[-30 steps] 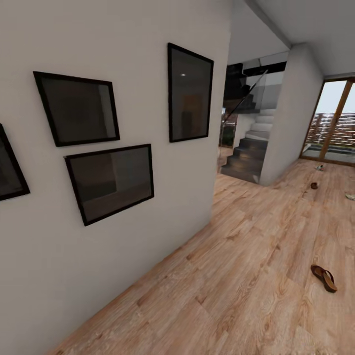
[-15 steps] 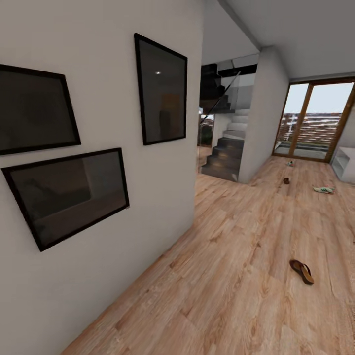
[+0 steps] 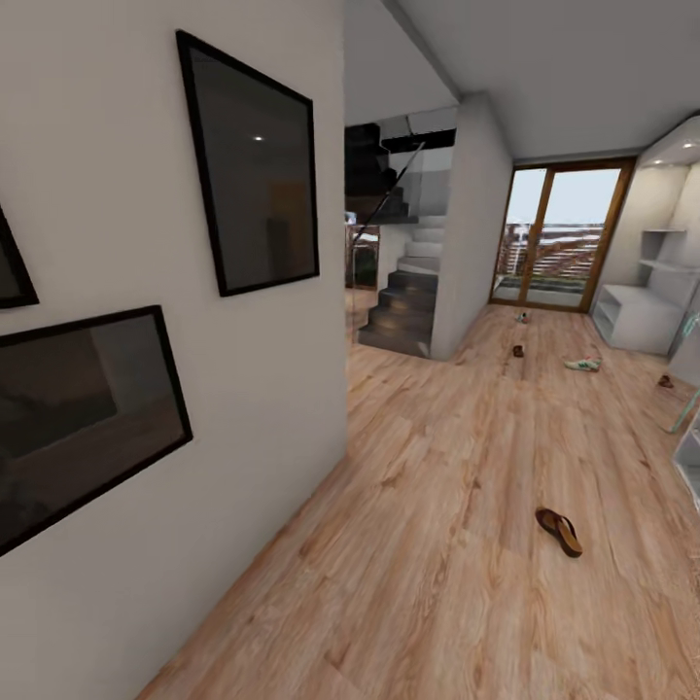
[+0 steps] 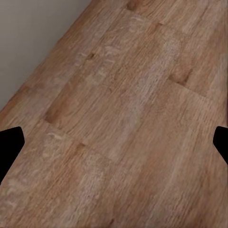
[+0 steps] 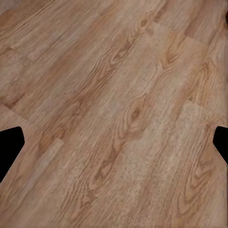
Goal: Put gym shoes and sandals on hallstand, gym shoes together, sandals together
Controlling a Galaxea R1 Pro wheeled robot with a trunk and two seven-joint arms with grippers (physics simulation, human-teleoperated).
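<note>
A brown sandal lies alone on the corridor floor at the near right. Farther down the corridor, a white gym shoe with green stripes rests on the planks. Another small shoe lies near the glass door, too small to identify. Two small brown things also lie on the far floor and may be sandals. The pale hallstand stands at the far right with stepped shelves above it. My left gripper and right gripper are open over bare planks.
A white wall with dark framed pictures runs along the left. A dark staircase rises beyond the wall's corner, beside a white pillar. A wood-framed glass door closes the corridor's end. White furniture pokes in at the right edge.
The whole view has swung to the right, so the camera turned. The pictures slid left, and the hallstand and more of the far floor came into view. The shoes have not moved.
</note>
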